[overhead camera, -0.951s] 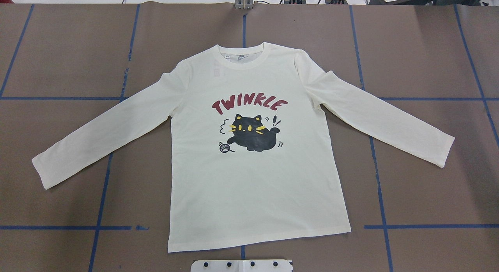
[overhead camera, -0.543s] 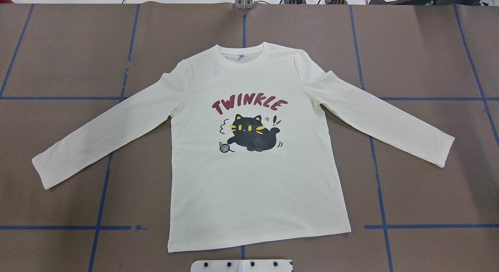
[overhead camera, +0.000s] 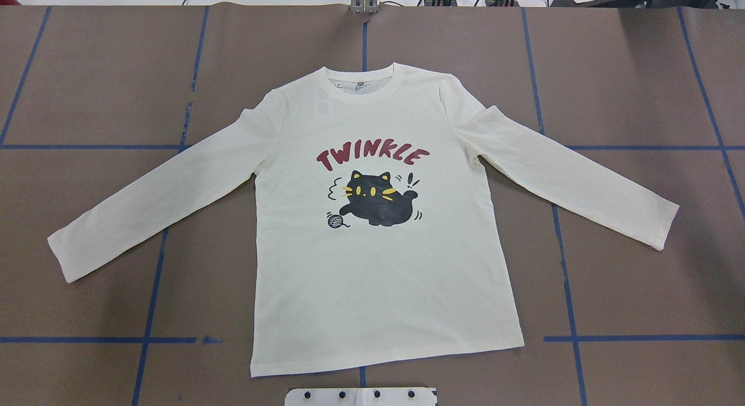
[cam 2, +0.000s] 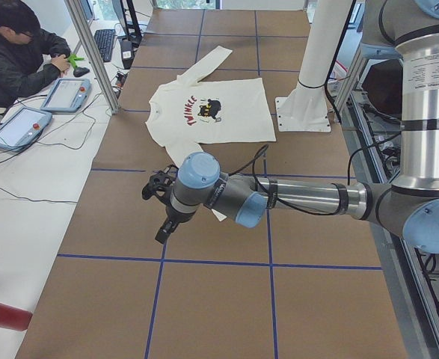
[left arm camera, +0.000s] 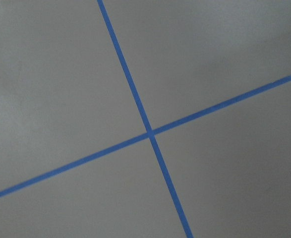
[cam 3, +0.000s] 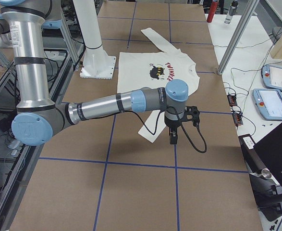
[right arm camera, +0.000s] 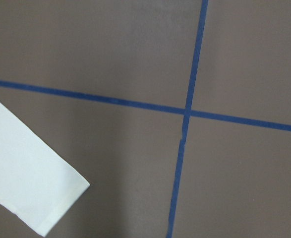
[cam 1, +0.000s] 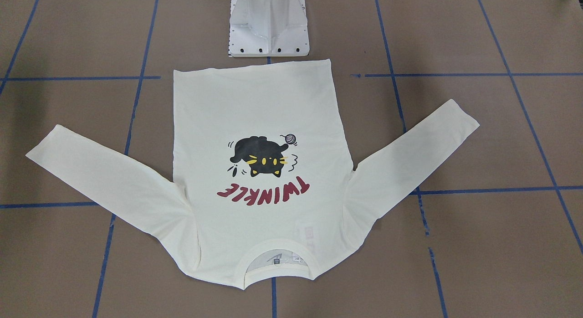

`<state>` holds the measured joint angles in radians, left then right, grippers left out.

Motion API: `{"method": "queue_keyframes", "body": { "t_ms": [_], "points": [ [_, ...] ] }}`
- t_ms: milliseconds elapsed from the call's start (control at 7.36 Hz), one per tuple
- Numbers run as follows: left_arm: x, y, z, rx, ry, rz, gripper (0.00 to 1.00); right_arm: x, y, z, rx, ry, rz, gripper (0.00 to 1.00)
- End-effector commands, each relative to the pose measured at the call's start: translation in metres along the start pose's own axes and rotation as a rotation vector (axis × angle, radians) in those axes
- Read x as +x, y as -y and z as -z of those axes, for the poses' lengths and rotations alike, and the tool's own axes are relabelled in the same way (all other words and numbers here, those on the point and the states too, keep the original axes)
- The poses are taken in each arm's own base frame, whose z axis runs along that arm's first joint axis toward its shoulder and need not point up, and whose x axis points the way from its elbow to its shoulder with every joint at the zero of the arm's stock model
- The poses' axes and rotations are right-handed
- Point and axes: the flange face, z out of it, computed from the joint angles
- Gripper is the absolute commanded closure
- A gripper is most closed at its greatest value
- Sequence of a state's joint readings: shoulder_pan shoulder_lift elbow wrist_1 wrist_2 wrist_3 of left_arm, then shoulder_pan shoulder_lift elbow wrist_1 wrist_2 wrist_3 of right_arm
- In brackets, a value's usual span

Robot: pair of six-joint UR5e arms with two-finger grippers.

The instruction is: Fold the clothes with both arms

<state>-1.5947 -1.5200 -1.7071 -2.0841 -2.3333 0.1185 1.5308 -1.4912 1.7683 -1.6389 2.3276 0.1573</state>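
The cream-white long-sleeved T-shirt [overhead camera: 378, 249] lies flat and print-up on the brown table, collar at the far side, both sleeves spread out and down. It also shows in the front-facing view [cam 1: 255, 172]. The black cat print [overhead camera: 378, 199] sits under the red "TWINKLE" lettering [overhead camera: 372, 155]. My left gripper [cam 2: 164, 230] hangs above the table past the left sleeve's cuff. My right gripper [cam 3: 173, 138] hangs near the right sleeve's cuff [right arm camera: 36, 186]. Both show only in the side views, so I cannot tell whether they are open or shut.
The white pedestal base [cam 1: 268, 31] stands just in front of the shirt's hem. Blue tape lines [overhead camera: 151, 278] grid the table. An operator [cam 2: 17, 52] sits by teach pendants [cam 2: 66, 93] beyond the far edge. A red bottle [cam 2: 2, 314] lies there too.
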Motion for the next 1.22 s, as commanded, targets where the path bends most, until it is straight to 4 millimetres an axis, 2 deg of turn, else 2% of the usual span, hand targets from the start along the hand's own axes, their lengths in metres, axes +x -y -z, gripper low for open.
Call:
{"method": "queue_keyframes", "body": {
  "t_ms": [0,136,272,543,815,951,1087],
  "points": [
    [0.005,0.019,0.007,0.065,0.003,-0.043,0.00,0.003,0.002,-0.007,0.080,0.059,0.013,0.00],
    [0.006,0.020,0.008,0.067,0.003,-0.045,0.00,-0.005,0.009,-0.004,0.144,0.107,0.091,0.00],
    [0.009,0.023,0.012,0.076,0.004,-0.052,0.00,-0.022,0.009,-0.003,0.187,0.128,0.141,0.00],
    [0.010,0.022,0.013,0.076,0.004,-0.052,0.00,-0.053,0.000,-0.034,0.201,0.148,0.200,0.00],
    [0.011,0.021,0.014,0.077,0.004,-0.056,0.00,-0.126,-0.013,-0.107,0.276,0.070,0.098,0.00],
    [0.011,0.021,0.014,0.077,0.004,-0.056,0.00,-0.126,-0.034,-0.134,0.286,0.114,0.042,0.01],
    [0.011,0.022,0.013,0.078,0.004,-0.057,0.00,-0.114,-0.069,-0.148,0.294,0.168,0.007,0.11]
  ]
}}
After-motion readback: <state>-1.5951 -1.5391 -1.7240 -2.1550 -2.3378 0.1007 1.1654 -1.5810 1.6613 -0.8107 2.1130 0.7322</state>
